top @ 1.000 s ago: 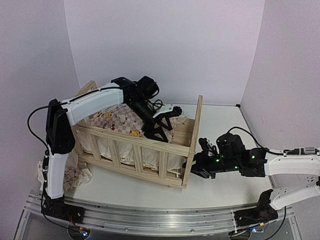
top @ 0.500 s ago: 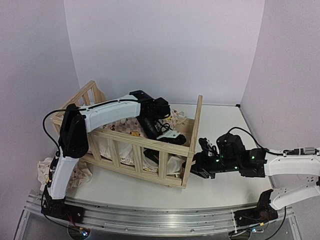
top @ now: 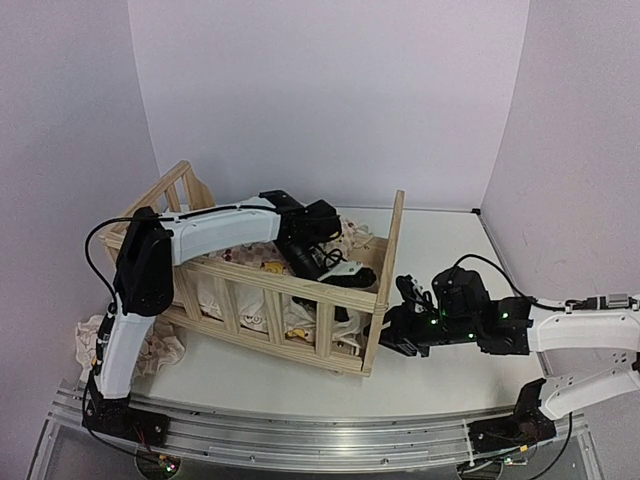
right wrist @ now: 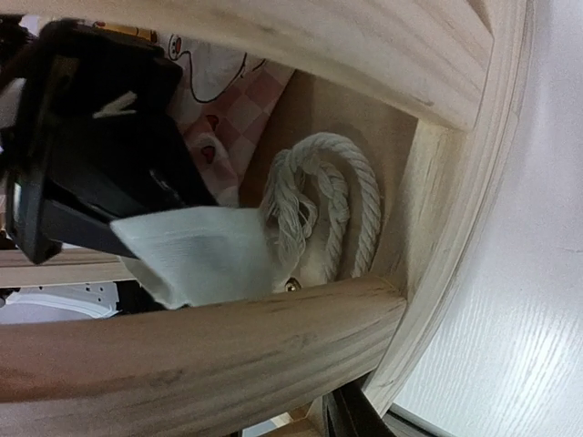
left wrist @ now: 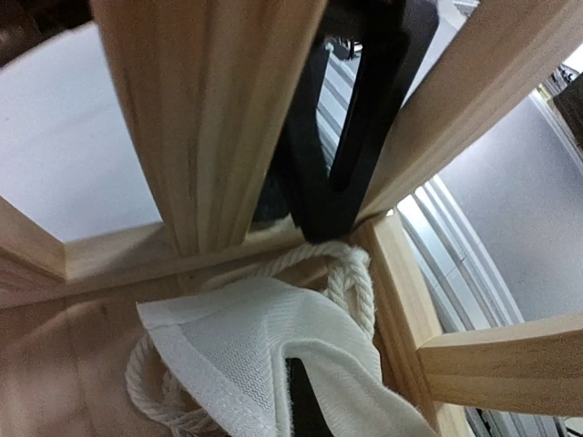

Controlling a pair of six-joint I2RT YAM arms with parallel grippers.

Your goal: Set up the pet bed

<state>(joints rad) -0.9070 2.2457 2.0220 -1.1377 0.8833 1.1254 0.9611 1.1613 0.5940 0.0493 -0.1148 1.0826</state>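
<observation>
The pet bed's pine frame (top: 300, 285) stands left of centre, its checked cushion (top: 250, 258) lying inside. My left arm reaches down into the frame's near right corner. The left gripper (top: 335, 275) is shut there on a white fabric tie (left wrist: 255, 355), with one black finger (left wrist: 305, 410) showing under it. A coil of white rope (left wrist: 351, 282) lies beside the tie against the corner. The right wrist view shows the same tie (right wrist: 196, 250) and rope (right wrist: 337, 200). My right gripper (top: 390, 330) is part open by the frame's lower rail (right wrist: 237, 346) at the corner post.
A crumpled cream cloth (top: 150, 350) lies on the table by the left arm's base. White tabletop (top: 450, 250) extends right of the frame. An aluminium rail (top: 300, 435) runs along the near edge, and walls close in behind and at both sides.
My left arm has dropped from above the cushion into the frame's near right corner, and its gripper has gone from open to shut on the white tie. The right arm has stayed put.
</observation>
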